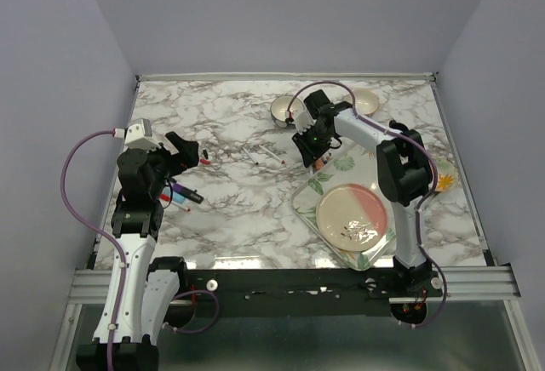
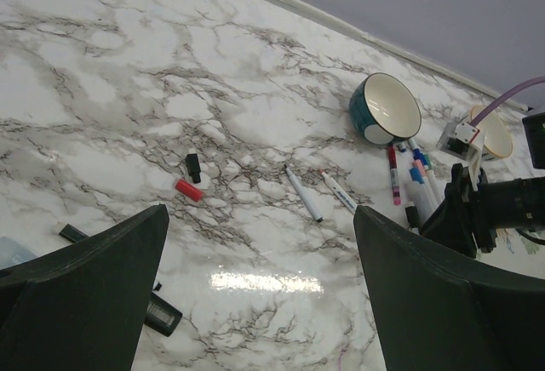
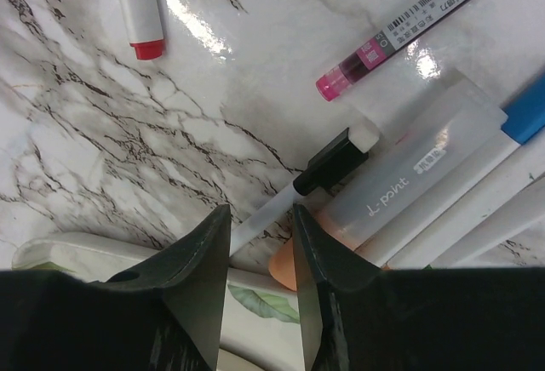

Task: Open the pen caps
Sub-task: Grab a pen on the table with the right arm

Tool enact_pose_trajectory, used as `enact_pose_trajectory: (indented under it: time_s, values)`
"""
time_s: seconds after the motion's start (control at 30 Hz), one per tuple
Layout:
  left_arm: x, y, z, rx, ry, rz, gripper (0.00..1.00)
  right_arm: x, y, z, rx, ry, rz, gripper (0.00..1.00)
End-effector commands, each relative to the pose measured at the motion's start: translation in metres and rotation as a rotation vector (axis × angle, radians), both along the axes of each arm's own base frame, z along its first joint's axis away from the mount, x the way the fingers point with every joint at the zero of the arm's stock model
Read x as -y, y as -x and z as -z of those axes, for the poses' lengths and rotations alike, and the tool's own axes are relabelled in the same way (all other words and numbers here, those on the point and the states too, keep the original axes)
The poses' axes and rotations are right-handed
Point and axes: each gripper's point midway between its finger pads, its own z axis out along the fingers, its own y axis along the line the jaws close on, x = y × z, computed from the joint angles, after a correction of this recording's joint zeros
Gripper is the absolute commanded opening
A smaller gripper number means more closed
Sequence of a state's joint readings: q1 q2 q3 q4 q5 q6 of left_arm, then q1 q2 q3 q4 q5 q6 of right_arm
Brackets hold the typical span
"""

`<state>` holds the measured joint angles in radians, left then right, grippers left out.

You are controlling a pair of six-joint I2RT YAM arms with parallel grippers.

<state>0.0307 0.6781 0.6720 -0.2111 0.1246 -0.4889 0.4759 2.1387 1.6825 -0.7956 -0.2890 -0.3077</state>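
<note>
My right gripper (image 3: 260, 231) is low over a cluster of pens by the tray's corner. Its open jaws straddle the thin white barrel (image 3: 266, 211) of a pen with a black cap (image 3: 336, 160), and a small gap still shows beside the barrel. Around it lie a red-tipped white pen (image 3: 140, 14), a maroon pen (image 3: 409, 26), a frosted orange-ended pen (image 3: 409, 191) and a blue-capped pen (image 3: 528, 109). A loose red cap (image 2: 189, 190) and a loose black cap (image 2: 193, 167) lie beyond my left gripper (image 2: 260, 303), which hangs wide open and empty. Two uncapped pens (image 2: 303, 194) lie mid-table.
A floral tray (image 1: 311, 205) carrying a pink plate (image 1: 353, 215) sits at the near right, its rim (image 3: 128, 248) just under my right fingers. A teal bowl (image 2: 385, 109) and a second bowl (image 1: 366, 99) stand at the back. More pens (image 1: 183, 192) lie under the left arm.
</note>
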Motion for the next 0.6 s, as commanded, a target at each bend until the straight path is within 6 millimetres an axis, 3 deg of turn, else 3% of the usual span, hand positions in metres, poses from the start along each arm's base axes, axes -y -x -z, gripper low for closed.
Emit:
enact_pose_trajectory:
  time_s: [0.0, 0.57]
  values:
    - [0.001, 0.000, 0.000, 0.012, -0.012, 0.015, 0.99, 0.001, -0.006, 0.008, -0.006, 0.014, 0.017, 0.42]
    - [0.001, 0.000, 0.000, 0.012, -0.012, 0.017, 0.99, 0.012, -0.014, 0.025, 0.039, 0.122, 0.047, 0.37]
